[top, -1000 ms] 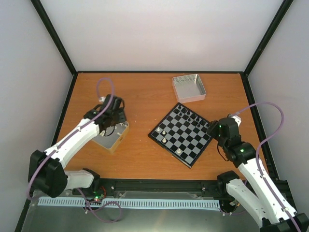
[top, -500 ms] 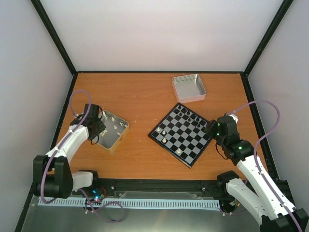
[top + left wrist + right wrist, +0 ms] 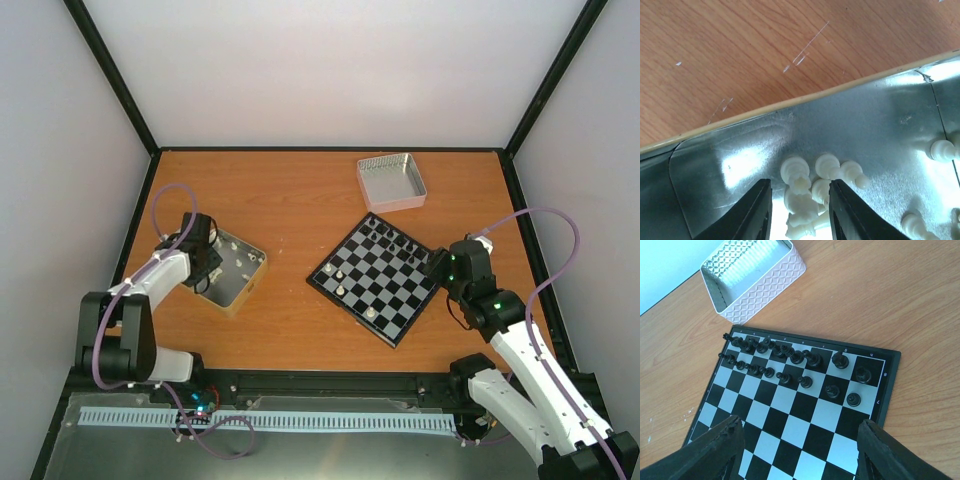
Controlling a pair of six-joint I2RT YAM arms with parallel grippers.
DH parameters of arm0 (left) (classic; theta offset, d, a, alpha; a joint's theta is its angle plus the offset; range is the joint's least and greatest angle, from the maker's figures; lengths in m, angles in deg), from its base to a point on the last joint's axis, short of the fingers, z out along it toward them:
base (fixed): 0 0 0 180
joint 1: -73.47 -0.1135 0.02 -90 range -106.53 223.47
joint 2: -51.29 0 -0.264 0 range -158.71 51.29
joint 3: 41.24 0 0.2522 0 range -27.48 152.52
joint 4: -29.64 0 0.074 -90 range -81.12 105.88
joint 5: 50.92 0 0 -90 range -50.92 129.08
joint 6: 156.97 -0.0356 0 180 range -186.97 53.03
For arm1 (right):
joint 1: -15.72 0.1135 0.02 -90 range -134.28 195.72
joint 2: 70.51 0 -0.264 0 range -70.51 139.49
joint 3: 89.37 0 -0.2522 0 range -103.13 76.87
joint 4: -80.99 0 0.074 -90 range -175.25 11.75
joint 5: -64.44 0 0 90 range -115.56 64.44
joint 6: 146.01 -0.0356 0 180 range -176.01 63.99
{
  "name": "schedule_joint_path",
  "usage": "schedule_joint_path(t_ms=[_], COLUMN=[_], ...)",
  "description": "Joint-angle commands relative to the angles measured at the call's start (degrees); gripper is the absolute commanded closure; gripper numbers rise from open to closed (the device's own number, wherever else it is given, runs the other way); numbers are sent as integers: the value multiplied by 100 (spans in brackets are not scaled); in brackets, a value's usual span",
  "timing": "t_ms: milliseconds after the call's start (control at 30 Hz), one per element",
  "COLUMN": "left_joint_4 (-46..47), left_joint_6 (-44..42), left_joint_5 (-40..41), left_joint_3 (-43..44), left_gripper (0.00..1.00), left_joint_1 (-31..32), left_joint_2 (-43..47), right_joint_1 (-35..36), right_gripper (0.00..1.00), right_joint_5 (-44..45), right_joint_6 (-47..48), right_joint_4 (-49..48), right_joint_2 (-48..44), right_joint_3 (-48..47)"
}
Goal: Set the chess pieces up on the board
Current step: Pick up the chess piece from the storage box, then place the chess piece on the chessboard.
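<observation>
My left gripper [image 3: 204, 266] is low inside the left part of a silver metal tray [image 3: 243, 297]. In the left wrist view its jaws [image 3: 799, 184] are open and straddle a heap of cream-white chess pieces [image 3: 801, 200] lying on the tray floor [image 3: 740, 150]; more lie to the right [image 3: 942, 149]. The board [image 3: 385, 287] sits mid-table, turned diagonally, with four white pieces [image 3: 342, 288] near its left edge and black pieces [image 3: 396, 240] along its far right edge. My right gripper [image 3: 440, 266] is open and empty, hovering over the board's right corner [image 3: 790, 437], with the black pieces [image 3: 790, 353] in two rows ahead.
A patterned white-silver tray [image 3: 396, 203] stands at the back, beyond the board, and looks empty; it shows in the right wrist view [image 3: 765, 300]. Black frame rails border the orange table. The tray's yellowish rim [image 3: 805, 97] runs just ahead of my left fingers.
My left arm has pulled back to the left and its gripper has come down into the left part of the silver tray. The right arm has barely moved.
</observation>
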Motion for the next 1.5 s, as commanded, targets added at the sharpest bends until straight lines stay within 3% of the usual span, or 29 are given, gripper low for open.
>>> schedule_joint_path(t_ms=[0, 167, 400, 633, 733, 900, 1167, 1300, 1467], left_joint_4=[253, 321, 276, -146, -149, 446, 1540, 1473, 1072], left_joint_6=[-38, -33, -87, -422, -772, -1487, -2075, -2342, -2372], left_joint_5=[165, 174, 85, 177, -257, -1884, -3225, -2990, -2145], left_joint_3=[244, 225, 241, 621, 759, 769, 913, 1194, 1579], left_gripper=[67, 71, 92, 97, 98, 98, 94, 94, 94], left_joint_1=[-43, -51, -45, -52, -49, 37, 1554, 2343, 3198], left_joint_2=[-220, -426, -278, 243, 446, 609, 776, 248, -491], right_joint_1=[29, 29, 31, 27, 30, 28, 31, 30, 28], right_gripper=[38, 38, 38, 38, 38, 38, 38, 38, 38], right_joint_5=[88, 110, 123, 94, 76, 41, -3, -30, -27], right_joint_6=[61, 62, 87, 58, 44, 14, -75, -101, -119], right_joint_4=[-32, -42, -18, -19, -27, -35, -23, -24, -1], right_joint_2=[-43, -17, -15, -43, -52, -78, -120, -114, -118], right_joint_3=[-41, -27, -23, -4, 20, 48, 83, 92, 92])
